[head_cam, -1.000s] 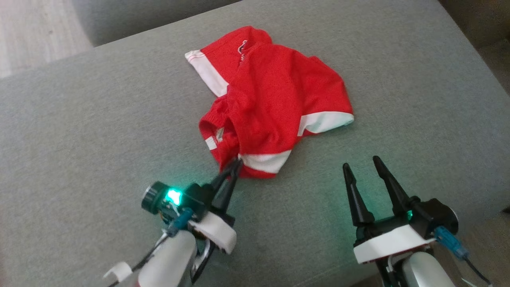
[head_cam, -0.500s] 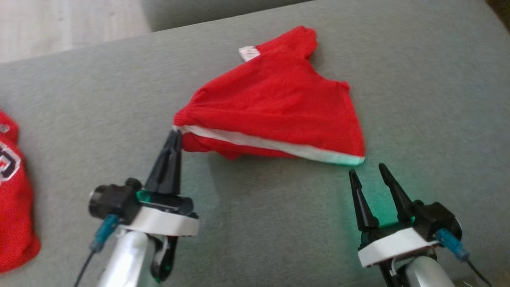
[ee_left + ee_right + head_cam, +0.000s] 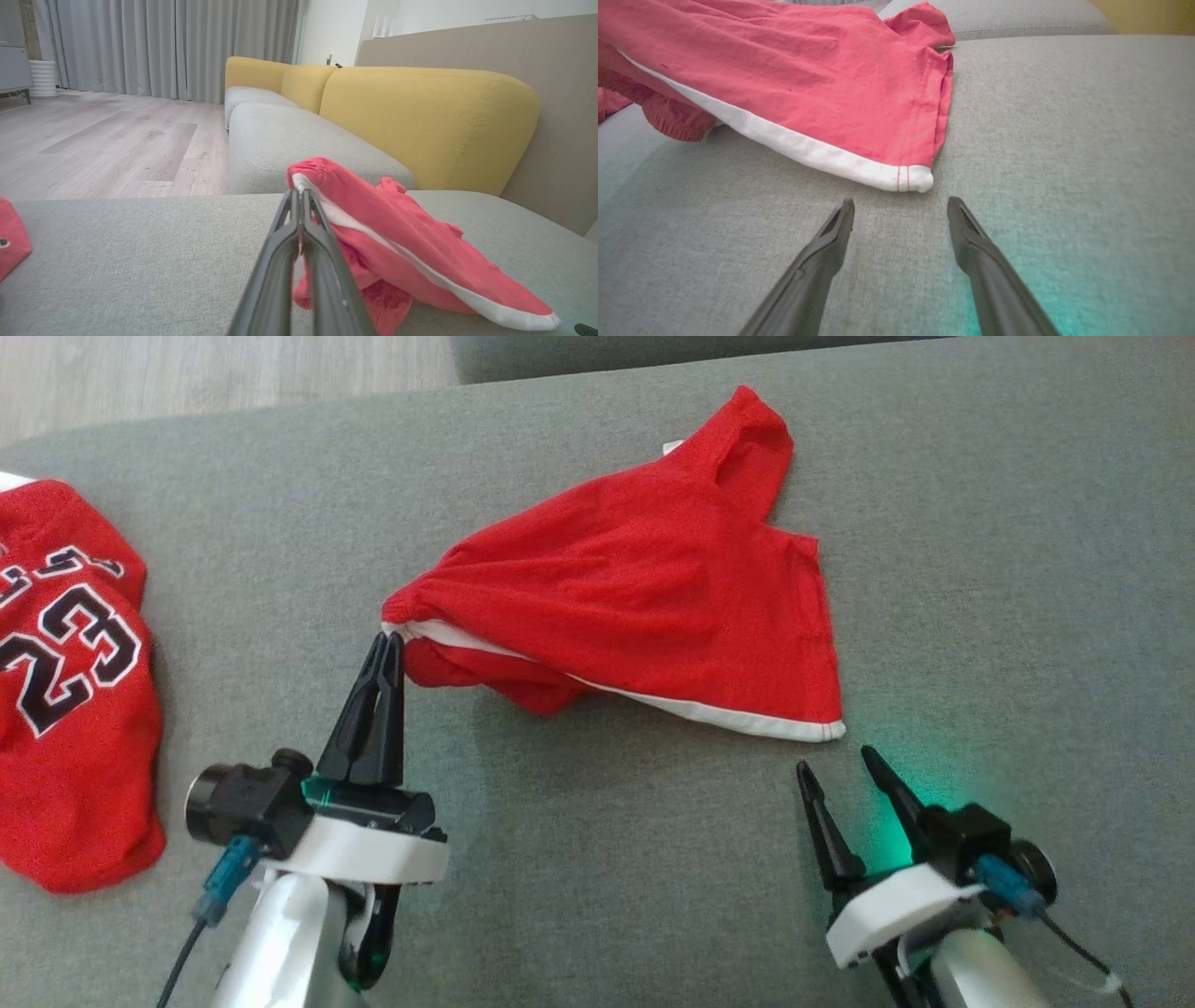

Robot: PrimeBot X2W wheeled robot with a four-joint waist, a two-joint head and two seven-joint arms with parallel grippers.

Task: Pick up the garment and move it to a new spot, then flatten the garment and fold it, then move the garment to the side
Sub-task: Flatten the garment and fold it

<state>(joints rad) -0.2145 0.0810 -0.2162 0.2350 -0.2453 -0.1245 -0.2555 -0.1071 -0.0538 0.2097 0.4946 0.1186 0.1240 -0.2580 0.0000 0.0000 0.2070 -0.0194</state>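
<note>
I have the left claw (image 3: pixel 386 639) pinched fully closed on one corner of the red garment (image 3: pixel 653 588), holding that end raised. The rest drapes on the grey sofa cushion (image 3: pixel 597 877). Right claw (image 3: pixel 836 761) is spread wide and empty, just short of the white-hemmed corner, probably lined up to grab and stretch it flat. Numbered jersey (image 3: pixel 65 691) is well apart on the left.

On my left I see a red jersey (image 3: pixel 70 709) printed with a black 23, lying crumpled on the grey sofa seat (image 3: pixel 607 868). Beyond the seat I get pale wooden floor (image 3: pixel 117 140), with yellow backrests (image 3: pixel 420 116) alongside and grey curtains (image 3: pixel 163 46) at the far end.
</note>
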